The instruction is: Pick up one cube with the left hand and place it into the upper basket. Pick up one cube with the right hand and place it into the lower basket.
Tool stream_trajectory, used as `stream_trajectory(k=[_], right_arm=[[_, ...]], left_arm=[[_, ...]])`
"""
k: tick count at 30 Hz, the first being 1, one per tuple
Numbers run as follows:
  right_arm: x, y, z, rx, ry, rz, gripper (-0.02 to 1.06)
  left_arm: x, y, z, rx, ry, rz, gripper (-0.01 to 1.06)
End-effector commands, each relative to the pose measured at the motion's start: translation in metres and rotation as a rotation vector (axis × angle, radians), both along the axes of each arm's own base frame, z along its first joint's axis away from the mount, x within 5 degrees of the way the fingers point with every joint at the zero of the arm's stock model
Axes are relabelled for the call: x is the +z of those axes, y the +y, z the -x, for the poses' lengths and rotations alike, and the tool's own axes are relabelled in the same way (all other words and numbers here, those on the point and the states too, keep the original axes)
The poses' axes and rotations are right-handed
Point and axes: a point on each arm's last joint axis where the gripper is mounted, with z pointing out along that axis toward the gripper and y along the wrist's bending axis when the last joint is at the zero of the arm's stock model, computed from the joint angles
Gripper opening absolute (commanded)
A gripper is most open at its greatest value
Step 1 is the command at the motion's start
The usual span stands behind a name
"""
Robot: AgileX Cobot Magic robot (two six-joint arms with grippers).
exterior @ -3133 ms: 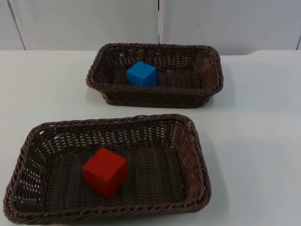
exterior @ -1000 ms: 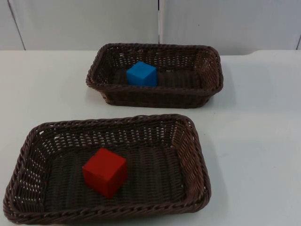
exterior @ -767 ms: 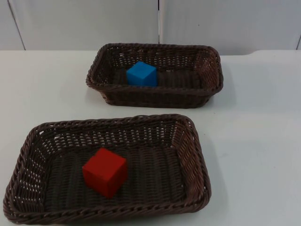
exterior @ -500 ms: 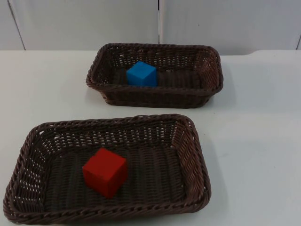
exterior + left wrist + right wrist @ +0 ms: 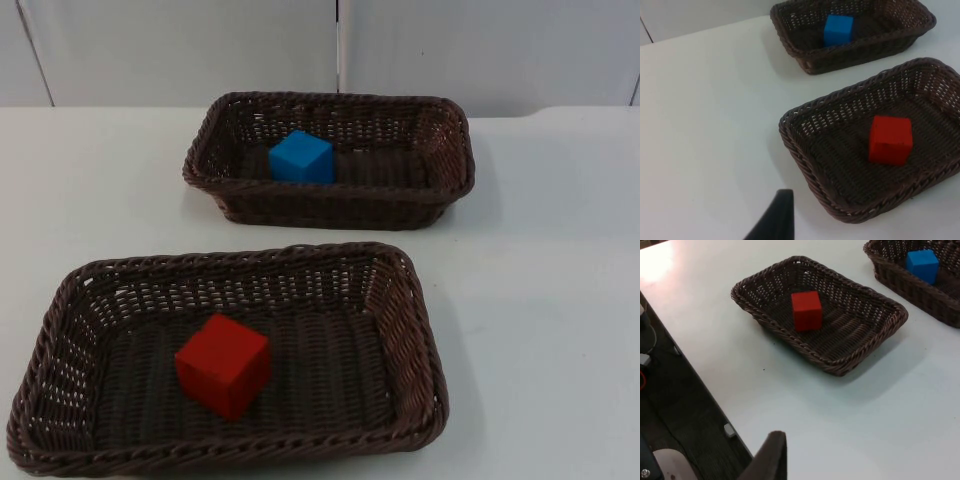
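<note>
Toward the counter's (image 5: 560, 300) far edge, the blue cube (image 5: 301, 157) sits in the upper basket (image 5: 452, 175), the red cube (image 5: 223, 365) in the lower basket (image 5: 415, 330), both looking light, rigid, best pinched across opposite flat faces; whether each pincer is spread or closed, I cannot tell.

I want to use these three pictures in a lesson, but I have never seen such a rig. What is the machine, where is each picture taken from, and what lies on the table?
It is a robot with two arms at a white table. One camera looks down from above; the other two ride on the wrists, where a black fingertip of the left gripper and the right gripper shows. Both wait off to the sides, holding nothing. A blue cube lies in the upper basket, a red cube in the lower basket.
</note>
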Motion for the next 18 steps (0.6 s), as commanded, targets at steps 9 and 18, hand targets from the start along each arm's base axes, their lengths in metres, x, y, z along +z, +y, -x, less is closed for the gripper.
stream_trajectory(k=[9, 18], right_arm=[[-0.0005, 0.0, 0.0006, 0.001, 0.007, -0.006, 1.05], [-0.0005, 0.0, 0.0007, -0.013, 0.006, -0.006, 1.05]], left_arm=[[-0.0017, -0.0009, 0.0005, -0.011, 0.008, 0.008, 1.05], [-0.0017, -0.0008, 0.0005, -0.01, 0.008, 0.007, 1.05]])
